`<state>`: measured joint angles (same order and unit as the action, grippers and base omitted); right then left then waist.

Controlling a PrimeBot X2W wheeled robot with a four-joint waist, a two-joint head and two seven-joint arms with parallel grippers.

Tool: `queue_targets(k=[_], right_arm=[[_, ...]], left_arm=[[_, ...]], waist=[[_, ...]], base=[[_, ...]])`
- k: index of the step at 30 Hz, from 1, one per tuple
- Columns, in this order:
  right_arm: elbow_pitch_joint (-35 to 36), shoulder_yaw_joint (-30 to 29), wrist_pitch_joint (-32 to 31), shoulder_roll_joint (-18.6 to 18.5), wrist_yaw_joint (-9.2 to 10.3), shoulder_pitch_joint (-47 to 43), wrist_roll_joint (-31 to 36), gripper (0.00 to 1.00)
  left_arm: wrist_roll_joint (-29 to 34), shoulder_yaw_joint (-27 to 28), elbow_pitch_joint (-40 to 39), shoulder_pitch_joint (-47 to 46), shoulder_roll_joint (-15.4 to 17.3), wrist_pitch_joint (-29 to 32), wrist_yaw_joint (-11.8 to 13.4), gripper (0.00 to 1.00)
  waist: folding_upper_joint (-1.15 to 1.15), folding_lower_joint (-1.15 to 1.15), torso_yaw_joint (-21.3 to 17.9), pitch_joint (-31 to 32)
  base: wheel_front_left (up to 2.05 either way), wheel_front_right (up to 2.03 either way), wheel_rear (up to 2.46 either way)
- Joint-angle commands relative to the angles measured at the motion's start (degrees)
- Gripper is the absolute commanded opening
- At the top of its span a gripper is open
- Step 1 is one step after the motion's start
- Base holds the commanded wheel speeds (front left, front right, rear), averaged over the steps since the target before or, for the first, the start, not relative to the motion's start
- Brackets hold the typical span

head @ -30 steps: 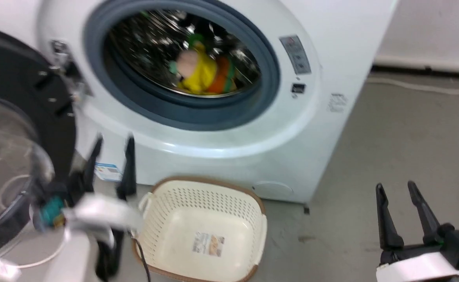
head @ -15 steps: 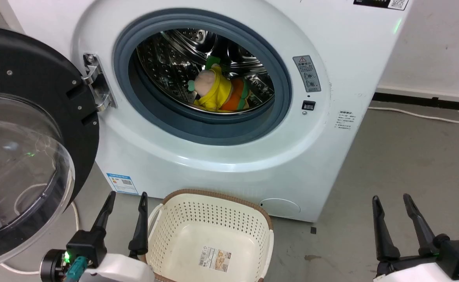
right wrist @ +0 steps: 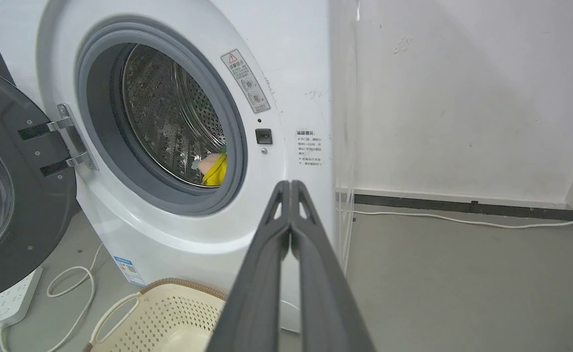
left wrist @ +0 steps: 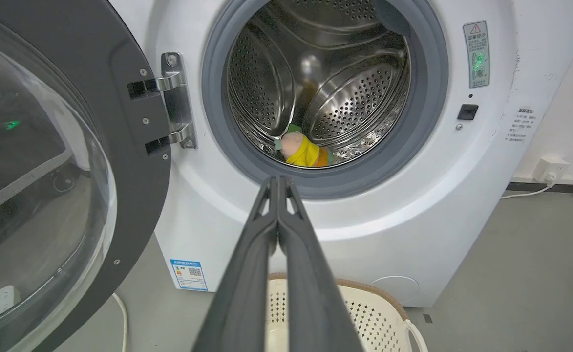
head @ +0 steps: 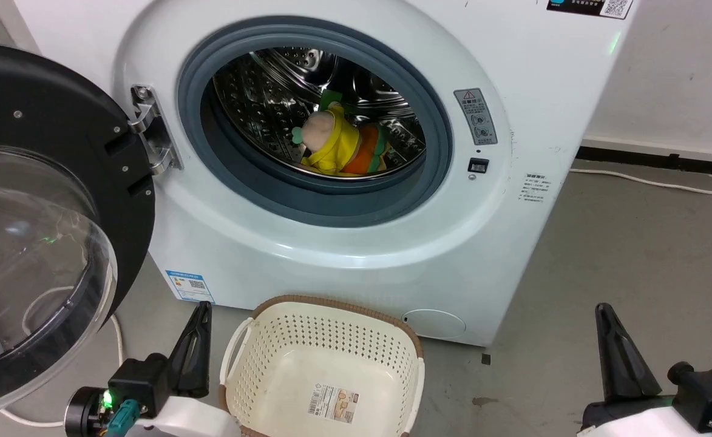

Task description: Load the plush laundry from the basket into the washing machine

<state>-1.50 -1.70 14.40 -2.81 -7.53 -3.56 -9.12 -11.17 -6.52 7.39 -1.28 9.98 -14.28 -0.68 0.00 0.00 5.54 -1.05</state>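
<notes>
Since 0.5 s ago, both grippers have gone from spread to fully narrow, fingers pressed together and holding nothing.

- Lower left: left gripper, beside the open door.
- Upper centre: the washing machine drum holds the 2 toys, pink figure touching orange burger.
- Lower centre: the basket holds only its label.
- Lower right: right gripper.

Loading looks finished. For the retreat, keep both arms clear of basket and door.
</notes>
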Motion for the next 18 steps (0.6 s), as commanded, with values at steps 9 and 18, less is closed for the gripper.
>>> queue_targets(k=[9,18], right_arm=[[0.16,0.17,-1.36,-0.01,0.0,0.41,1.02,0.0],[0.26,0.28,-2.3,-0.01,0.01,0.64,1.6,0.0]], left_arm=[[1.25,0.67,-0.83,0.15,-0.75,1.31,0.08,0.0],[1.97,1.09,-1.3,0.23,-1.2,2.24,0.12,0.0]], waist=[[0.0,0.0,-0.47,0.08],[0.0,0.0,-0.83,0.15]], base=[[0.0,0.0,0.0],[0.0,0.0,0.0]])
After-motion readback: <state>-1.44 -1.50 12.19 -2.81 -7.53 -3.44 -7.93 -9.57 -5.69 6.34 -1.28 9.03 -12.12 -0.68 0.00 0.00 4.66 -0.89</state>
